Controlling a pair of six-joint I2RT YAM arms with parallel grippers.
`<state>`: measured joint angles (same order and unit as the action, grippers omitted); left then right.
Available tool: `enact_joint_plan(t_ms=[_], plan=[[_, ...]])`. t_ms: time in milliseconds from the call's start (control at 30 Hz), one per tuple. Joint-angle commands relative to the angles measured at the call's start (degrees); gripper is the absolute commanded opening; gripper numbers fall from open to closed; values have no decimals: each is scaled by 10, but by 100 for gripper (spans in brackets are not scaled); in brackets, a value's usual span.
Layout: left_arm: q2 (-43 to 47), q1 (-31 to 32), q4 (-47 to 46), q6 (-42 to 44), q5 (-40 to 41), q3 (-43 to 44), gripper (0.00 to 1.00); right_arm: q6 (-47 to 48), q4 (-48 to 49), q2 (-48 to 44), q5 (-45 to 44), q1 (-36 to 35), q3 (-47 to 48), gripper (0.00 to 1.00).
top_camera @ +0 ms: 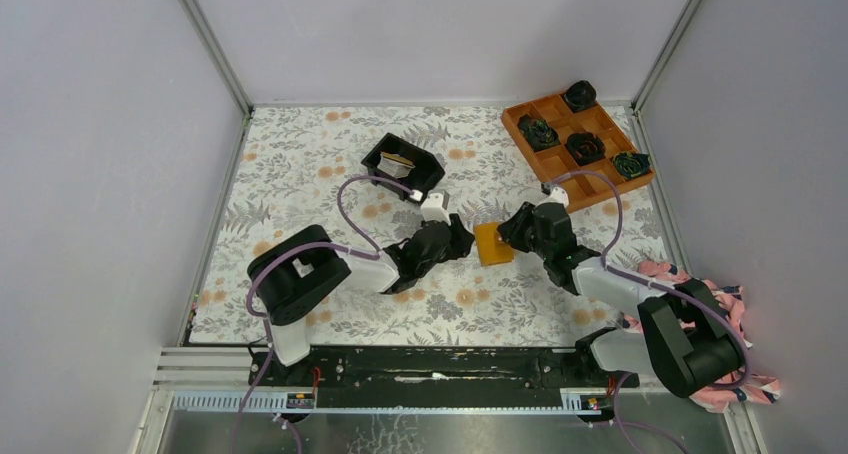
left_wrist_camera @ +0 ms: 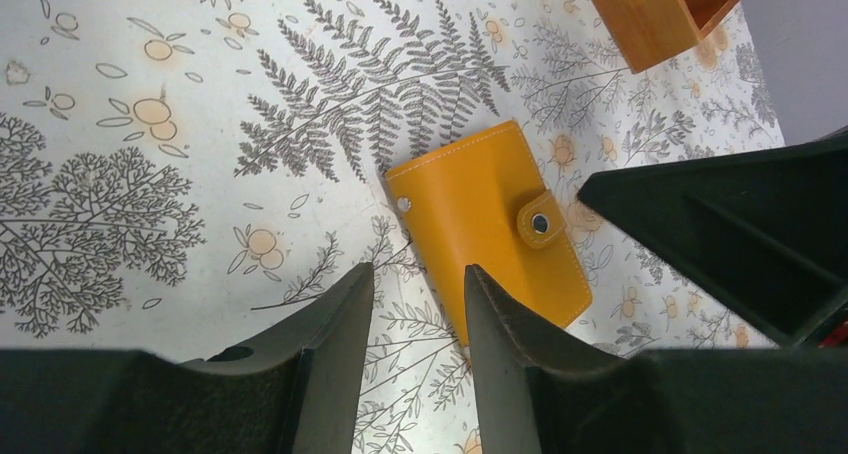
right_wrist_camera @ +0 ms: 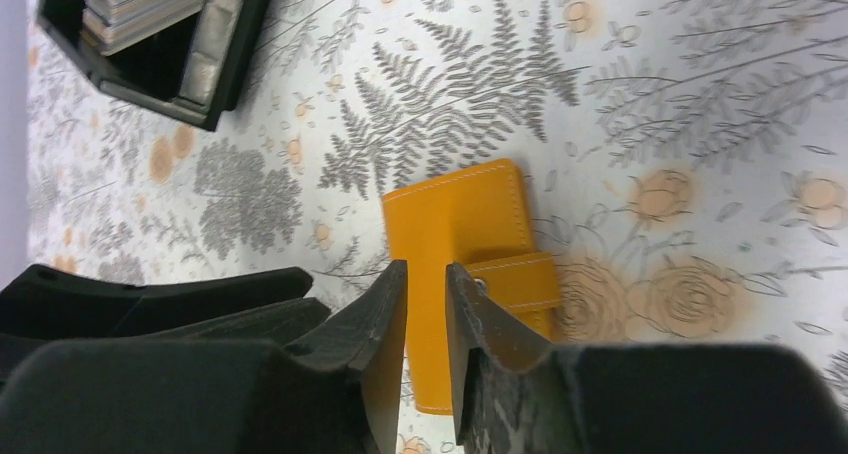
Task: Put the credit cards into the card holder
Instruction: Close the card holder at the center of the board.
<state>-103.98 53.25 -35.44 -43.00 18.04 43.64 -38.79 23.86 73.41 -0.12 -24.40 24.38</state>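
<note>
The closed card holder point(left_wrist_camera: 470, 214) lies flat on the desk point(left_wrist_camera: 200, 94), its long axis running near-to-far and its strap toward the right hand point(right_wrist_camera: 425, 269). That hand and the left hand point(left_wrist_camera: 418, 274) both stand apart, empty.

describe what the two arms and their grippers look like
Both arms are alike: the left arm and right arm have chunky black joint housings with white links between. A purple cable loops along each one. The left gripper and right gripper each have two matte black, wedge-shaped fingers tapering to blunt tips. No markings are visible.
</note>
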Motion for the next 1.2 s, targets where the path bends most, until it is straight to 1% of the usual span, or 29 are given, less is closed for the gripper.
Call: enact_joint_plan(t_ms=[0,100,200,367,633,933,1167], plan=[[-12,2,-50,-12,3,-20,46,33,-56,-28,-89,-6,23,26],[-18,3,-54,-17,-4,-25,45,43,-76,-21,-106,-5,33,21],[-20,7,-57,-19,-3,-26,45,52,-66,-15,-83,-5,32,14],[-27,10,-48,-17,-11,-12,45,52,-55,-2,-62,-5,38,7],[-58,14,-32,-18,-23,18,44,55,-70,28,-52,-6,49,7],[-72,15,-24,-17,-24,34,44,48,-44,57,-26,-5,42,4],[-82,16,-22,-18,-25,42,43,46,-31,59,-18,-6,33,4]])
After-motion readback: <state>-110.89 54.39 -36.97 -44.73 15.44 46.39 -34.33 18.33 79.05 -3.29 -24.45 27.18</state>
